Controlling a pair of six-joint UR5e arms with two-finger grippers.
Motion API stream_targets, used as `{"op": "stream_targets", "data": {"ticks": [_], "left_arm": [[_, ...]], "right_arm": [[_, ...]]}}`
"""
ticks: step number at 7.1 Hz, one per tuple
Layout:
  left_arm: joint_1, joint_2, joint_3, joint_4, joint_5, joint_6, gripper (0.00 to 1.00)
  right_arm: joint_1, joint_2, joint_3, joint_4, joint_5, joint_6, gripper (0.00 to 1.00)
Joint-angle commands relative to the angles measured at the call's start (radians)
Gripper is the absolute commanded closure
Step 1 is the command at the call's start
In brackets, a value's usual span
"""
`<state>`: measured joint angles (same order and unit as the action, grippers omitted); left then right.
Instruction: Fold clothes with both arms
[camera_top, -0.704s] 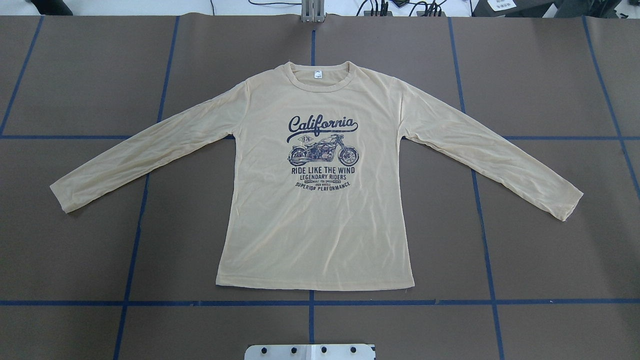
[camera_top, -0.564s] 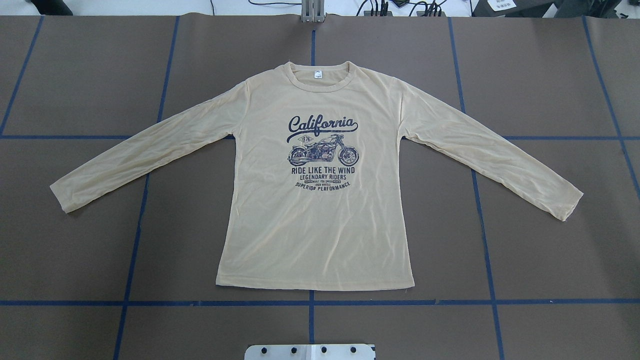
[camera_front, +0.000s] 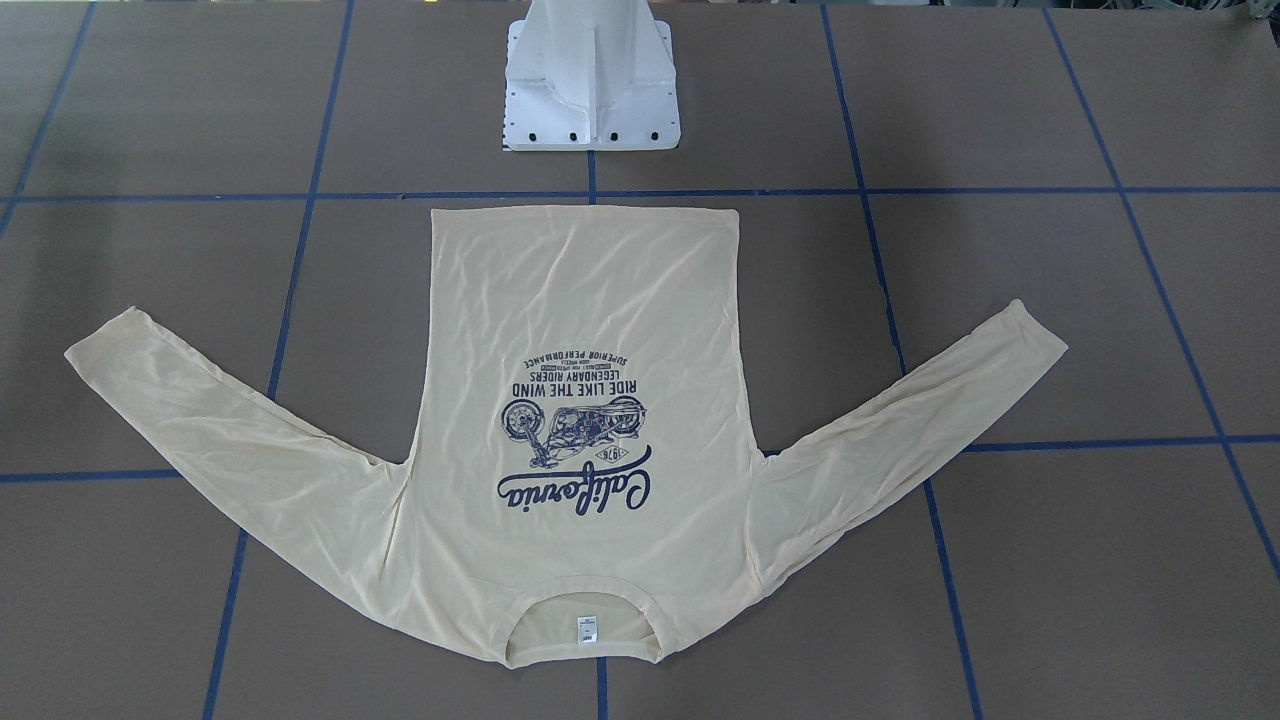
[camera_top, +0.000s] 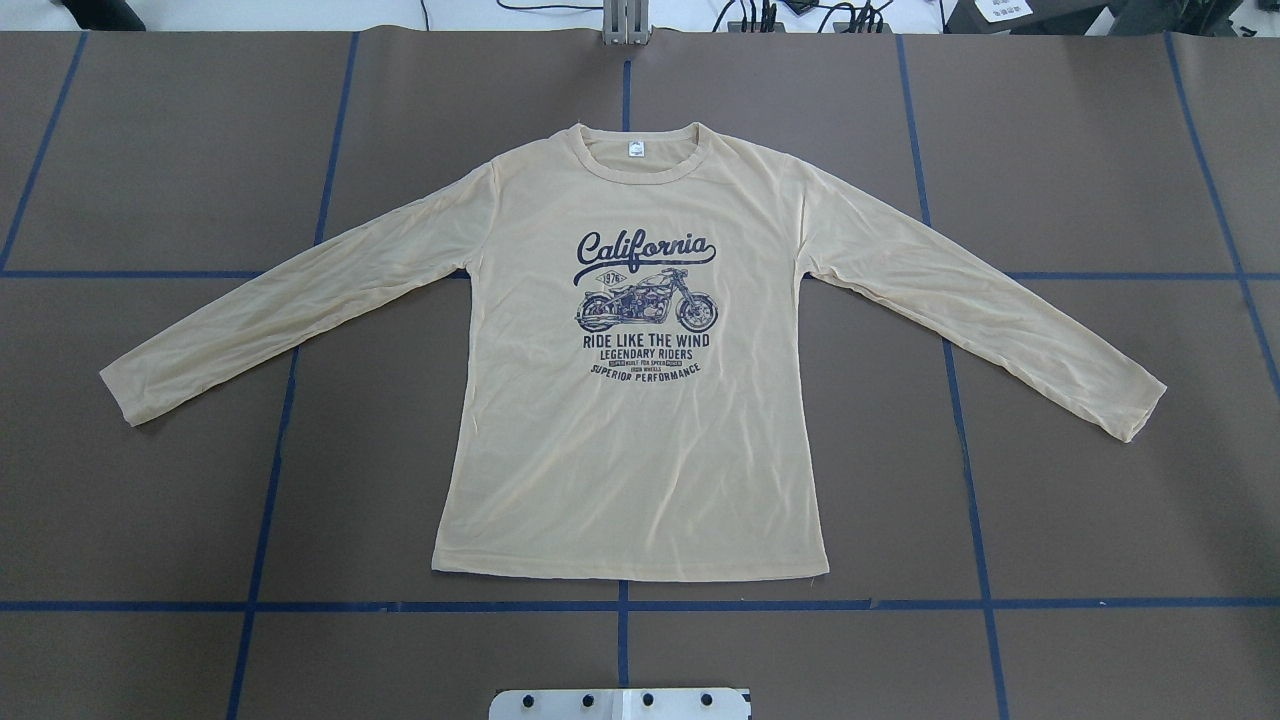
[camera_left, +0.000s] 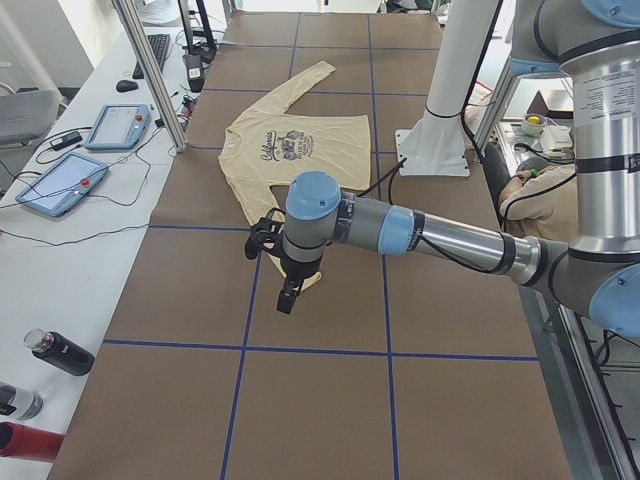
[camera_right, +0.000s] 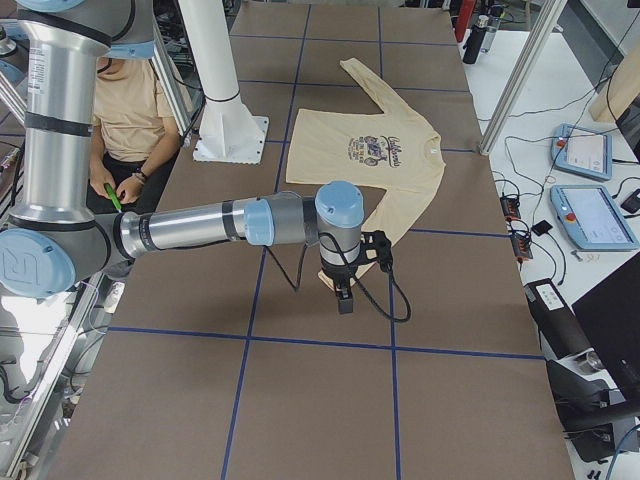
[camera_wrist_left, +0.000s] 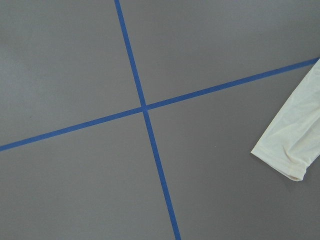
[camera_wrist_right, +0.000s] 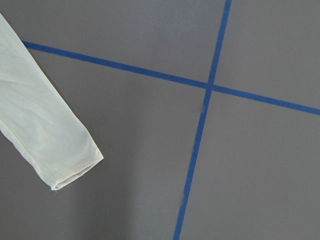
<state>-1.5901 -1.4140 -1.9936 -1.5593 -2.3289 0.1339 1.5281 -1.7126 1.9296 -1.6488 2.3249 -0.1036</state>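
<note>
The left gripper points down from the left arm, which reaches out level over the table, far to the robot's left of the white pedestal base. It shows only in the side view, so I cannot tell if its jaws are apart or together. The right gripper hangs in the same way from the right arm, far to the robot's right of the pedestal base, and its jaws also cannot be judged. Each wrist camera looks down on the brown table and a crossing of blue tape lines. The left one sees the left cuff at its edge, and the right one sees the right cuff. Both cuffs lie flat. The T-shirt lies spread out, print side up, straight in front of the pedestal base. Its hem is the part nearest to the base, just beyond a blue line. The neck with the small white label is the part farthest from the base. The two sleeves go out to both sides and slant back toward the side of the base.
</note>
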Motion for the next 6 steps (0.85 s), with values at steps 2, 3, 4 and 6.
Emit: {"op": "stream_targets", "data": {"ticks": [2,3,4,6], "left_arm": [[0.012,-0.139,-0.045,-0.046,-0.020,-0.023,0.00],[0.012,-0.164,-0.044,-0.079,-0.017,-0.019,0.00],[0.012,-0.175,-0.006,-0.167,-0.018,-0.032,0.00],[0.013,-0.198,0.071,-0.316,-0.030,-0.106,0.00]], "right_arm": [[-0.002,0.109,-0.030,0.103,0.021,0.010,0.00],[0.000,0.111,-0.049,0.174,0.031,0.012,0.00],[0.000,0.114,-0.052,0.190,0.045,0.039,0.00],[-0.037,0.123,-0.049,0.239,0.053,0.141,0.00]]}}
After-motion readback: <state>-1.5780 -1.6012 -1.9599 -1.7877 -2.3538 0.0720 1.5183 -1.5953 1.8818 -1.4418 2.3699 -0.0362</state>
